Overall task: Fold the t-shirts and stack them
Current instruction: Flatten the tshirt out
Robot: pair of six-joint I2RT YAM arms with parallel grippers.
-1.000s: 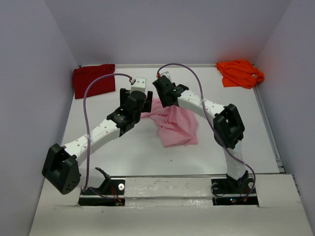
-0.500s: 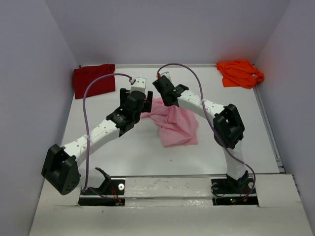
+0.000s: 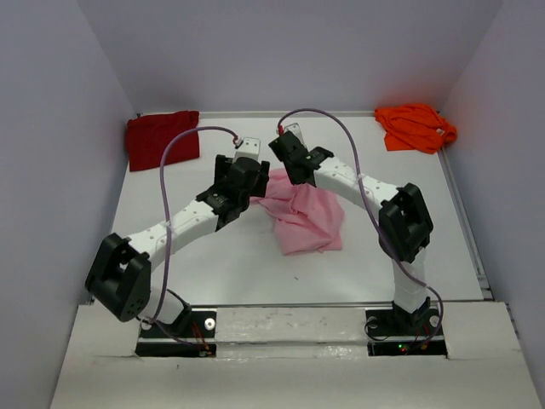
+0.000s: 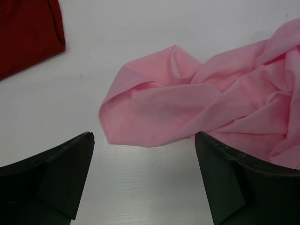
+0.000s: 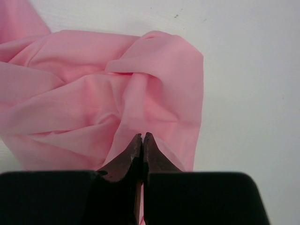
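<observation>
Now, nearest the bases, the left arm [image 3: 179,226] has swung its elbow up & in from the near-left corner, reaching further over the counter [image 3: 255,268] than a sec ago. The left fingers [image 4: 61,173] hang spread wide, gripping nothing. In the left wrist view they straddle a loose rounded lobe of the pink t-shirt [image 4: 187,103], above it, not yet on it.

Mid-counter, the pink t-shirt [image 3: 306,217] lies in a crumpled heap, unfolded, shape approx. as before.

The right fingers [image 5: 137,152] are clenched tight. In the right wrist view the tips meet over the pink cloth. How much fabric, if any, is pinched btwn them I can't tell.

My read: the left side of the shirt isn't secured; whether the right side is, I can't tell. The left fingers prob. need to drop onto that lobe and close before the shirt can be lifted or spread flat. Folding proper hasn't begun.

Far back, the dark red t-shirt [image 3: 162,138] sits at the far-left corner and the orange t-shirt [image 3: 415,126] at the far right. Both are well apart from the arms and in the same spots as before. The orange one is bunched; the red looks flatter. No stack exists yet.
</observation>
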